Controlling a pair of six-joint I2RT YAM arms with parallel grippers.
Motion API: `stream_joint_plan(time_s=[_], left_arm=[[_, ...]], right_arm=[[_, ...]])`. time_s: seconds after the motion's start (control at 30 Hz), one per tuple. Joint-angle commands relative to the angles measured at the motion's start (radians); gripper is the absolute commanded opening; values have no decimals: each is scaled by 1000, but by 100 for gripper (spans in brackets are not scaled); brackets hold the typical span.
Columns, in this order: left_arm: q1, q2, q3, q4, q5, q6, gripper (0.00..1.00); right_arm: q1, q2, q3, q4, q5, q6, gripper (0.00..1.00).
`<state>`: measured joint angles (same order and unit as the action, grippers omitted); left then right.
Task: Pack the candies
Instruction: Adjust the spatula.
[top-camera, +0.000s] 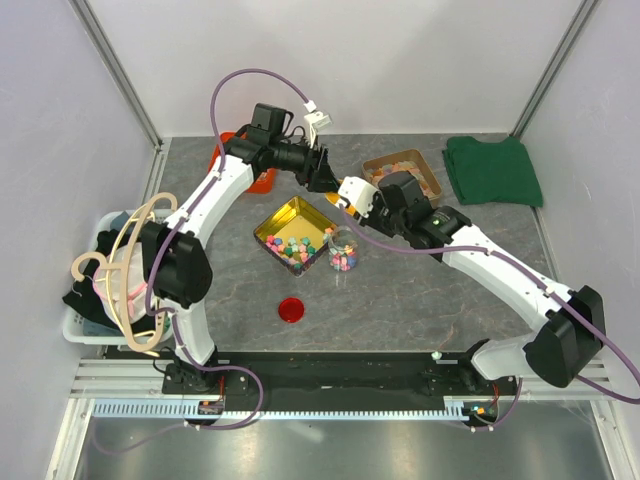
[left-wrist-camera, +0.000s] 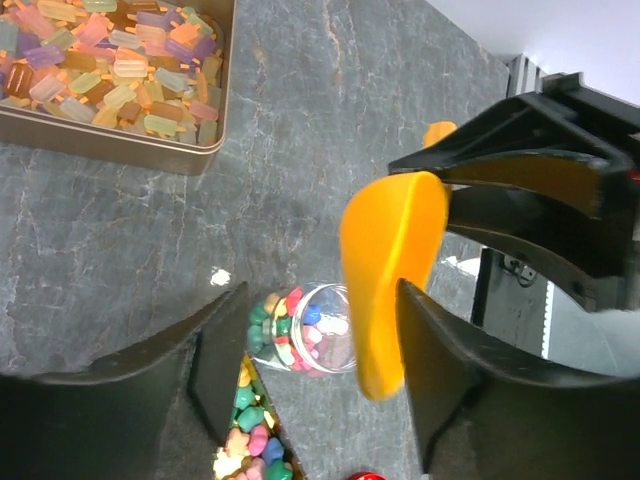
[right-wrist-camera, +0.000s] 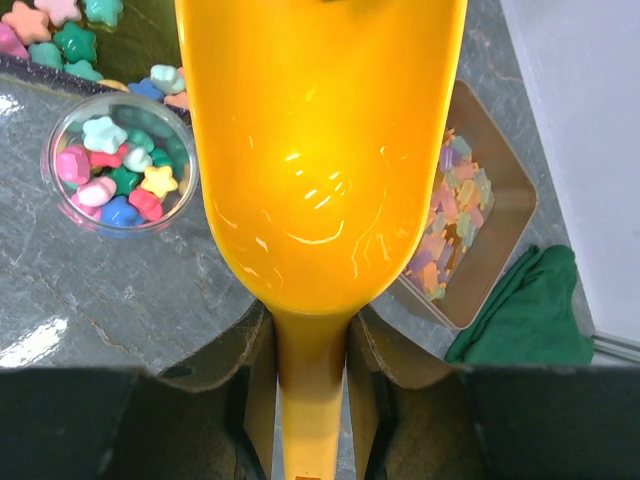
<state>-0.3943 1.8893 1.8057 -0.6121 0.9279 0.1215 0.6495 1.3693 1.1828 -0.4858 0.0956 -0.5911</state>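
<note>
right gripper pinched on the handle of the orange scoop, bowl empty. left gripper spread, scoop's bowl tip between its fingers; can't tell if it touches. scoop's long axis: handle to the right, mouth to the left, roughly along the table's far edge. candies lie in the gold tray mid-table, below the scoop and toward the near edge from it. more sit in the jar, just beside the tray's near-right side. both arms about equally near. right one has the tool, so my guess is it does the dip. counts: one scoop, one jar, one red lid, three trays with the brown tray and orange-red tray. candies too many to count.
</note>
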Motion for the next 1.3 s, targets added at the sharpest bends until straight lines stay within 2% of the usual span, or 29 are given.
stream_joint_plan(time_s=[0.0,0.17,0.33,0.4,0.47,0.53,0.6,0.8,0.83,0.87,0.97,1.07,1.13,1.27], left_arm=[[0,13,41,-5,54,-33,53],[0,14,26,-5,58,-23,26],[0,16,26,-5,66,-23,12],[0,17,26,-5,69,-23,6],[2,16,23,-5,75,-23,2],[0,14,23,-5,92,-22,2],[2,10,20,-6,109,-19,2],[12,-5,8,-5,213,-10,2],[14,-13,4,-5,233,-6,2],[12,-18,-3,-5,244,-3,2],[18,-29,-12,-5,278,6,2],[31,-29,-17,-5,318,3,2],[44,-24,-17,-5,344,1,2],[52,-13,-14,-5,376,-14,2]], right_arm=[[9,-1,69,39,39,13,0],[9,10,70,47,52,2,0],[13,20,72,47,62,1,1],[13,28,81,43,79,17,7],[12,31,100,21,75,30,17],[6,28,106,6,46,53,26],[-1,10,103,-4,-2,62,31],[-31,-26,94,-28,-132,57,72],[-36,-33,90,-25,-146,57,85],[-40,-47,81,-23,-161,53,88],[-57,-78,69,-13,-207,51,89],[-86,-111,67,-17,-286,56,83],[-103,-140,57,-16,-341,54,72],[-106,-161,38,-16,-384,60,64]])
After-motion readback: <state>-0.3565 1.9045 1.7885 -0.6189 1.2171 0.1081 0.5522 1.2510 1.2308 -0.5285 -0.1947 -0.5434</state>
